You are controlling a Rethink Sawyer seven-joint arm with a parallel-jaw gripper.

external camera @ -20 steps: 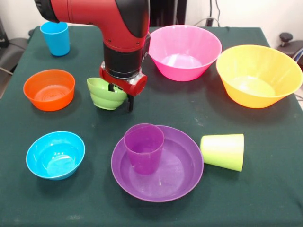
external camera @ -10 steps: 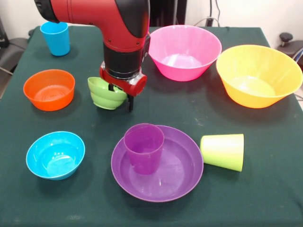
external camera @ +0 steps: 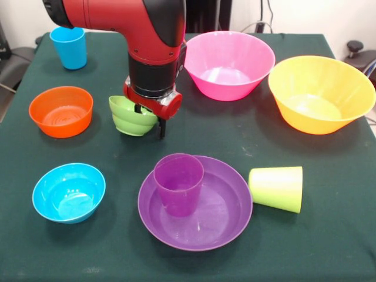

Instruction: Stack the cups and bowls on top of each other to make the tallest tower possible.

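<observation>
My arm (external camera: 147,35) reached down over the table (external camera: 235,141), and my fingers (external camera: 149,120) were at the green bowl (external camera: 130,117). One dark finger (external camera: 161,127) showed on the side of the bowl that faced the pink bowl, its tip pointing down toward the table; the other finger went down over the bowl's rim. They looked closed on that wall of the bowl, and the bowl sat tilted, its opening turned partly toward my wrist. I could not tell whether its base was touching the table.

Taking the green bowl as the landmark: the orange bowl (external camera: 61,111) stood upright just beside it, on the side away from my fingers. The blue cup (external camera: 69,47) stood upright well beyond the orange bowl, near the far corner of the table. The blue bowl (external camera: 69,192) sat nearer the camera, apart from the green one.

On the other side of the green bowl, the large pink bowl (external camera: 229,64) stood upright near my wrist, and the yellow bowl (external camera: 320,94) stood beyond it, close to it, though I could not tell whether they touched.

In front of the green bowl lay the wide purple bowl (external camera: 218,208), with the purple cup (external camera: 178,184) standing upright inside it, against its rim. The lime green cup (external camera: 276,188) lay on its side just beside the purple bowl.
</observation>
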